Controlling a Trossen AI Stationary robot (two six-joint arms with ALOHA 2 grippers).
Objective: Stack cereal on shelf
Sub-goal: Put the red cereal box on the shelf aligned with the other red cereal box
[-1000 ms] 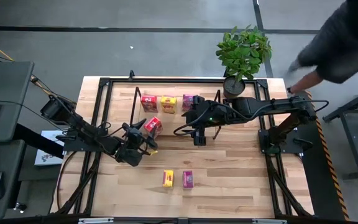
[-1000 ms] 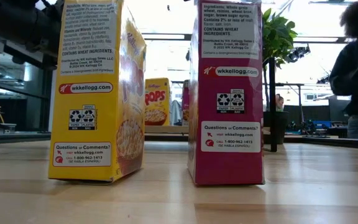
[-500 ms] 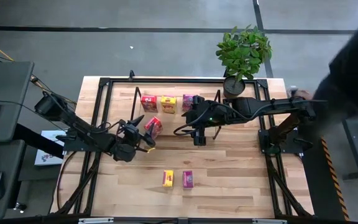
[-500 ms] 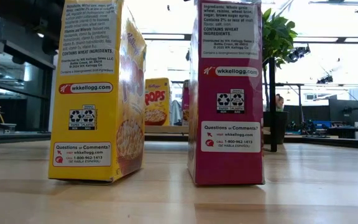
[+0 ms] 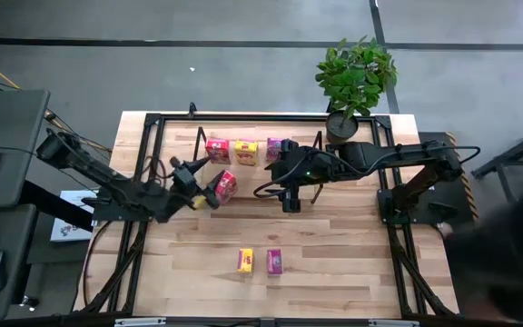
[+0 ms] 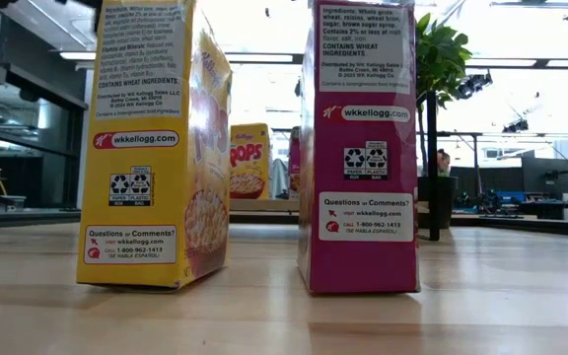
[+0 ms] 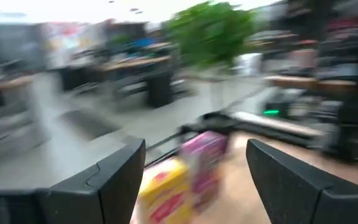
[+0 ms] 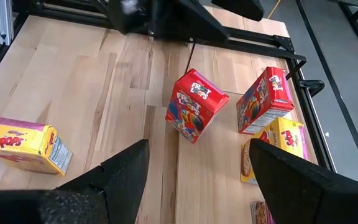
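Note:
Three cereal boxes stand in a row on the shelf point(image 5: 199, 143): red point(image 5: 217, 150), yellow point(image 5: 246, 152) and magenta point(image 5: 275, 150). Another red box point(image 5: 224, 184) stands on the shelf in front of them, touched by no gripper. My left gripper point(image 5: 205, 178) hangs open just to its left, raised and pointing level; its wrist view shows nothing held between the fingers point(image 7: 194, 149). My right gripper point(image 5: 291, 202) hovers open over the table's middle, looking down on that red box point(image 8: 194, 106). A yellow box point(image 6: 156, 143) and a magenta box point(image 6: 360, 148) stand near the front edge.
A potted plant point(image 5: 355, 77) stands at the table's far right corner. Black frame rails point(image 5: 143, 182) run along the left and right sides. A person's dark shape point(image 5: 507, 263) shows off the table's near right side. Bare wood lies between the red box and the two front boxes.
My left gripper has risen beside the red box at the shelf's front edge and rolled its wrist, its fingers still apart. That box has stayed where it was. The person at the far right corner has moved round toward the near right.

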